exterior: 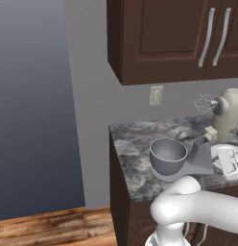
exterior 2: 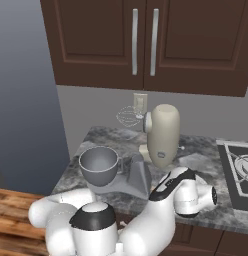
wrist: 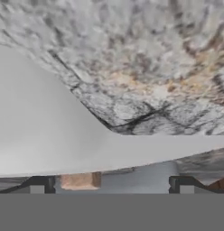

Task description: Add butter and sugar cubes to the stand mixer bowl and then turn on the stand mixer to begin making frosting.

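Gleaming round grey metal bowl [exterior: 168, 155]

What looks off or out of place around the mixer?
The stand mixer has its head tilted up, whisk hanging in air well above the stand mixer bowl, which looks empty. Nothing spilled or damaged on the granite counter.

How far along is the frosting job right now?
Nothing looks done: the stand mixer bowl looks empty on the stand mixer base. In hand: the claw is open, low over a white plate, holding nothing. Left: butter and sugar into the bowl, then switching on.
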